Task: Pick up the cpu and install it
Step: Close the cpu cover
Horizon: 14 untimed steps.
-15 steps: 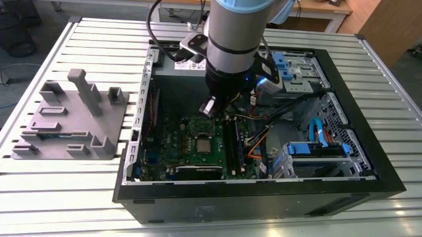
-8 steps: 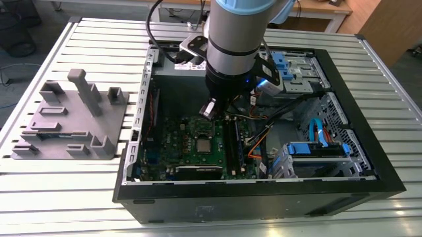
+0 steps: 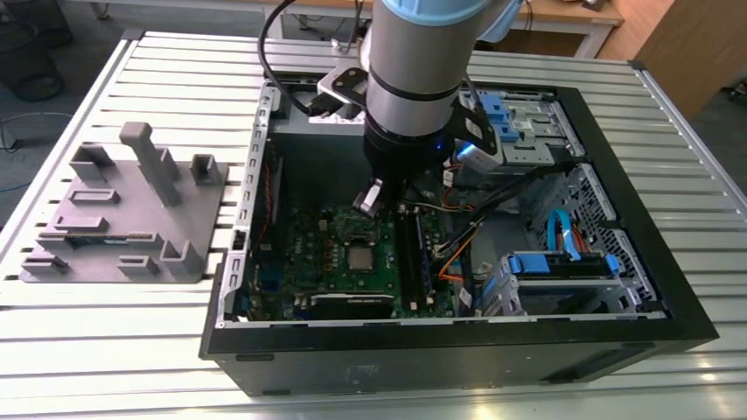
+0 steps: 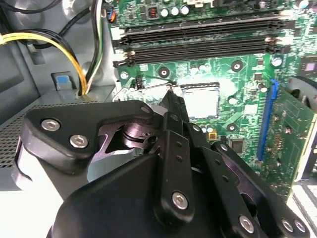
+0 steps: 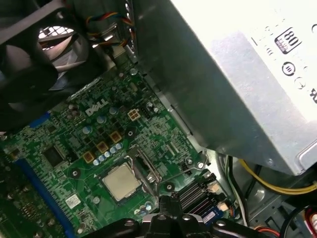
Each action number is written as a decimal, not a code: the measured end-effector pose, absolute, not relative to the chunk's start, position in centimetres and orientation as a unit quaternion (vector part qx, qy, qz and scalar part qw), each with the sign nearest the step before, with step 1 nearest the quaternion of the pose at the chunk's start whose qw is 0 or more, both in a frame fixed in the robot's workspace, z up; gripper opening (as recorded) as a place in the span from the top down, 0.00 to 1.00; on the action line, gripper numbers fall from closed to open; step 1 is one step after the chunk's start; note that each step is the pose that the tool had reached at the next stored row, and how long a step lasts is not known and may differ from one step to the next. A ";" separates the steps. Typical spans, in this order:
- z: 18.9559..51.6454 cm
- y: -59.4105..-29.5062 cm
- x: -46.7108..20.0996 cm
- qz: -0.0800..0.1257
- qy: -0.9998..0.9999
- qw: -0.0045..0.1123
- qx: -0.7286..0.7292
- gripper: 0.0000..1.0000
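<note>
While the cpu (image 5: 120,181) lies seated in the motherboard (image 5: 74,148) socket just below the gripper (image 4: 171,96), the gripper hovers with fingers closed together, holding nothing. Light, stiff, slick-topped and fragile underneath — best held by opposite edges.

The single arm (image 3: 408,61) comes in from the top of the exterior view and hangs nearly straight down, its thick grey body ending in a dark wrist ring with a small blue light. Below the wrist the black tool (image 3: 371,199) points downward and tilts slightly toward the exterior view's left. In the second wrist view, the tool's (image 4: 171,96) black linkage bars and bolts narrow to the tip, where the fingertips meet with no gap between them.
</note>
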State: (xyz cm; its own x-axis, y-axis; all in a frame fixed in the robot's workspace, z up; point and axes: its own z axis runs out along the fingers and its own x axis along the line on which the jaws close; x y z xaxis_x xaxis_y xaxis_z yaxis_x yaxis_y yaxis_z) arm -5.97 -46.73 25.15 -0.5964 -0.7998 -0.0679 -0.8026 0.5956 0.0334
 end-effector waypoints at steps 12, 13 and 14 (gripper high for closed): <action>25.1 -47.1 -6.0 0.011 0.892 0.013 -0.451 0.89; 25.1 -47.1 -6.0 0.011 0.892 0.013 -0.451 0.89; 25.1 -47.1 -6.0 0.011 0.892 0.013 -0.451 0.89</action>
State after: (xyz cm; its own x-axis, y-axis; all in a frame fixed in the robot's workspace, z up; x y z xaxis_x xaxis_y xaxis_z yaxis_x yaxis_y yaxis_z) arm -5.97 -47.06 25.14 -0.5927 -0.8047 -0.0332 -0.8053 0.5928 0.0077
